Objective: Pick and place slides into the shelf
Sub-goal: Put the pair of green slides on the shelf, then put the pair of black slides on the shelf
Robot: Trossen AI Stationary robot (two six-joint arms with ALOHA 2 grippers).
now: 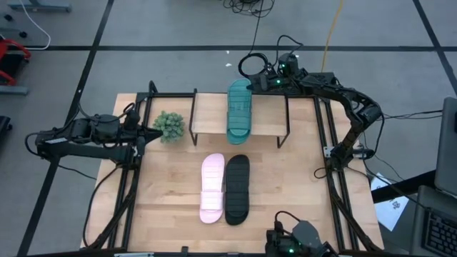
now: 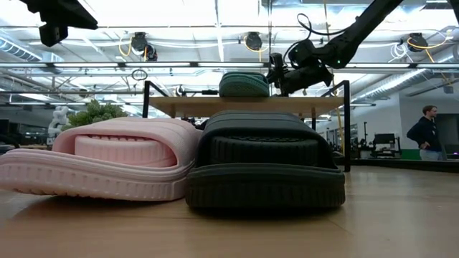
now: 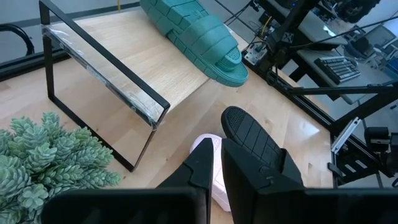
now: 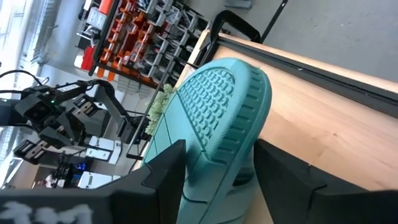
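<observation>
The teal slide (image 1: 239, 108) (image 2: 244, 84) (image 3: 199, 34) lies flat on the shelf (image 1: 207, 114) (image 2: 315, 105), running from near to far. My right gripper (image 1: 254, 82) (image 4: 221, 146) reaches in from the table's far right and is at the slide's far end. The pink slide (image 1: 212, 187) (image 2: 107, 161) and the black slide (image 1: 237, 188) (image 2: 265, 161) lie side by side on the tabletop in front of the shelf, touching along their long edges. My left gripper (image 1: 146, 132) (image 3: 217, 140) waits shut at the table's left, by a small plant. My right gripper has the teal slide's far end (image 4: 249, 93) between its two partly spread fingers (image 4: 168, 168), one against each side of the rim. It comes slanting from the far right. The slide lies flat, sole down on the shelf's plank (image 4: 323, 124).
A small green plant (image 1: 169, 126) (image 3: 43, 155) stands left of the shelf, close to my left gripper. The shelf plank is bare on both sides of the teal slide. Black frame rails run along the table's edges. A person (image 2: 428, 132) stands far off in the room.
</observation>
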